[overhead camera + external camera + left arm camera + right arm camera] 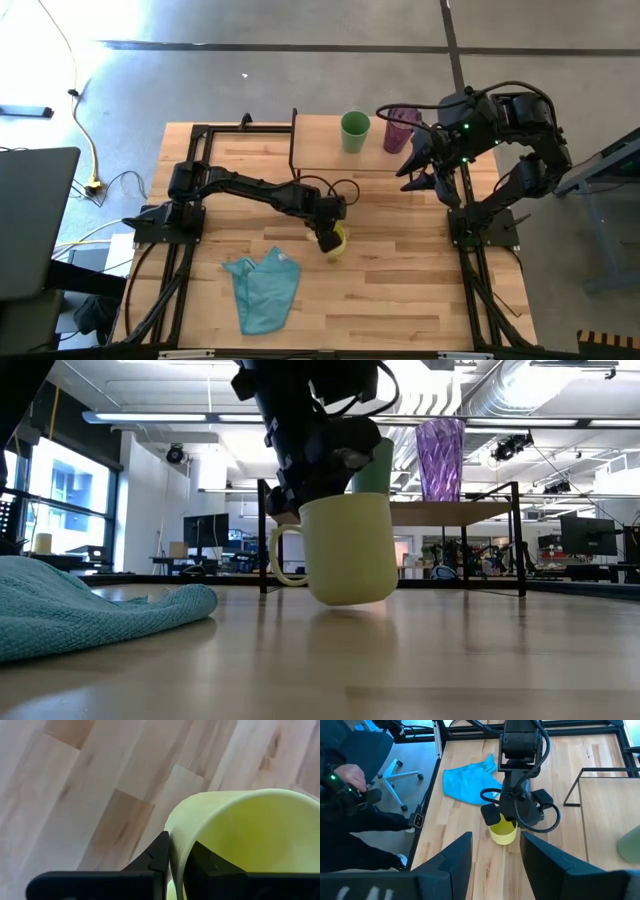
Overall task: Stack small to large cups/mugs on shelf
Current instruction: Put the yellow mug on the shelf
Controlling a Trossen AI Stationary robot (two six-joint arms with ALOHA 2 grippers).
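The left end effector (172,857) is clenched on the rim of the small yellow mug (345,550), one finger inside and one outside the wall. The smooth plastic mug hangs slightly tilted just above the slatted wooden counter (400,270), mouth up, handle (282,556) toward the crumpled teal cloth (265,288) lying near it. Close together, the green cup (354,131) and ribbed translucent purple tumbler (400,128) stand upright on the light-wood shelf (330,158). The right end effector (420,165) hovers released beside the tumbler.

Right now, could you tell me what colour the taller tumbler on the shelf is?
Translucent purple tumbler; clearest in the low view.
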